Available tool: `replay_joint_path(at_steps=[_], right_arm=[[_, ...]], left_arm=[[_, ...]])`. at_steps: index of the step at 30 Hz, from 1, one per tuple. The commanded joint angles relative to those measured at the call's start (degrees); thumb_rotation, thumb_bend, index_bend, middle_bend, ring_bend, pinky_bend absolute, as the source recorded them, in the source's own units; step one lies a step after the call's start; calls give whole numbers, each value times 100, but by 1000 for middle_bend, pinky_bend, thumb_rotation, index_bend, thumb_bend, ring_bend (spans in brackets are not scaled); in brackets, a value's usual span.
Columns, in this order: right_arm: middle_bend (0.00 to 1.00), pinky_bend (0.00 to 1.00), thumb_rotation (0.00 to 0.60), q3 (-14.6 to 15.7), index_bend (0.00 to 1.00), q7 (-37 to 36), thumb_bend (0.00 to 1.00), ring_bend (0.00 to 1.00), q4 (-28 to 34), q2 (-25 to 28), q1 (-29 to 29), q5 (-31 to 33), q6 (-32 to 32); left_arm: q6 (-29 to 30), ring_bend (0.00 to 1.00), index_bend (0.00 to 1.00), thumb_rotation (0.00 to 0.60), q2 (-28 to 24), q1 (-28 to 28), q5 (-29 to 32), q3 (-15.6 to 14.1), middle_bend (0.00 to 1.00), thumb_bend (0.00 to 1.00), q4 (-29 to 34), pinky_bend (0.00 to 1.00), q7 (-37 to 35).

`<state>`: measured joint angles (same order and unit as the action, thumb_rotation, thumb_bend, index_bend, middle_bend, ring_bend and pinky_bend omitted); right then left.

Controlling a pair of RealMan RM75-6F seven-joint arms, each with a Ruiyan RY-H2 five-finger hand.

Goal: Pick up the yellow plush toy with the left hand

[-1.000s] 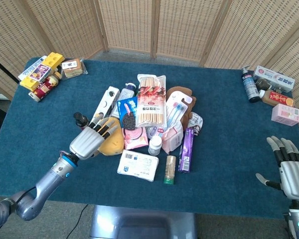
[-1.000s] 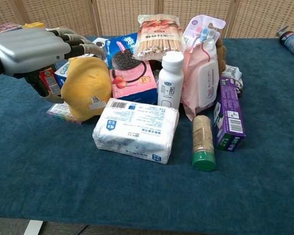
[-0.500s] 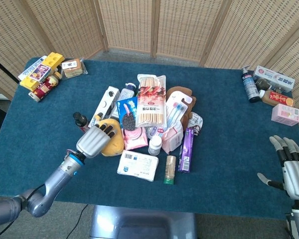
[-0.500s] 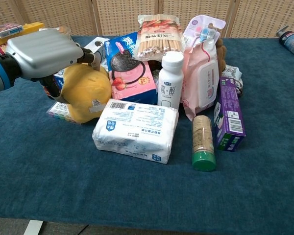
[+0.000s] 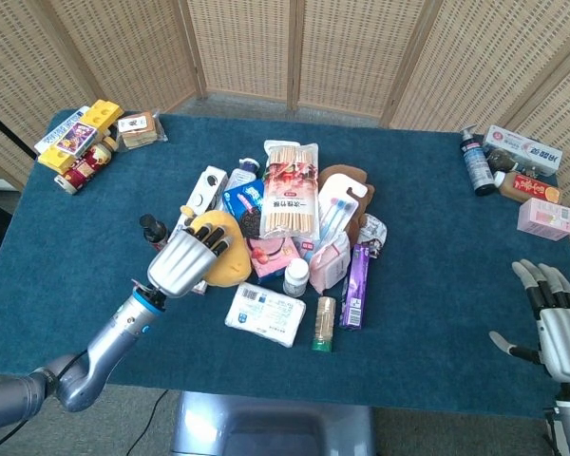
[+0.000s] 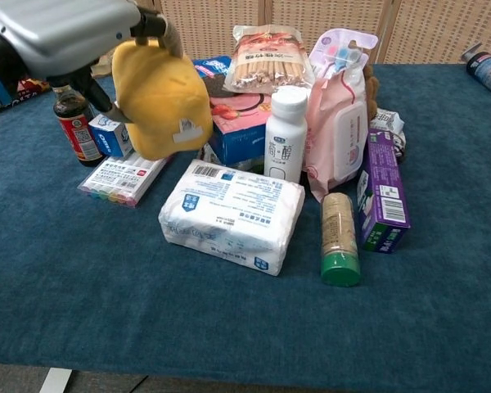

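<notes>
Yellow plush toy (image 6: 162, 98) (soft, rounded) gripped by left hand (image 6: 65, 33).

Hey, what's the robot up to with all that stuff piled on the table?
The left hand grips the yellow plush toy and holds it up off the blue table, above the pack of markers and beside the white tissue pack. The right hand hangs open at the table's near right edge, holding nothing.

- White wipes pack (image 6: 230, 215) lies flat at the front of the pile.
- White bottle (image 6: 285, 133) stands upright just behind it.
- Green-capped jar (image 6: 340, 239) lies to its right.
- Purple box (image 6: 381, 191) lies right of the jar.
- Dark bottle (image 6: 73, 127), possibly sauce, stands left of the pack.
</notes>
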<state>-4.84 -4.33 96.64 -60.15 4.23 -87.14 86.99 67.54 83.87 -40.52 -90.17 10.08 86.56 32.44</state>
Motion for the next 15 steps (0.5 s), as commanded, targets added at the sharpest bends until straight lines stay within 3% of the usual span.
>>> replay_joint_path(at_steps=[1, 8, 15], right_arm=[[0, 0, 600, 4, 0, 14, 0, 0, 3, -2, -2, -6, 0], [0, 0, 600, 9, 0, 32, 0, 0, 8, -10, -6, -16, 8], [0, 0, 600, 11, 0, 59, 0, 0, -4, -26, -3, -11, -4]], left_arm=[[182, 664, 822, 600, -235, -28, -82, 177, 685, 0, 337, 773, -21], [463, 688, 821, 600, -838, -14, -100, 513, 685, 0, 1092, 784, 69], [589, 689, 820, 600, -1356, 42, -124, 666, 686, 0, 1512, 786, 144]])
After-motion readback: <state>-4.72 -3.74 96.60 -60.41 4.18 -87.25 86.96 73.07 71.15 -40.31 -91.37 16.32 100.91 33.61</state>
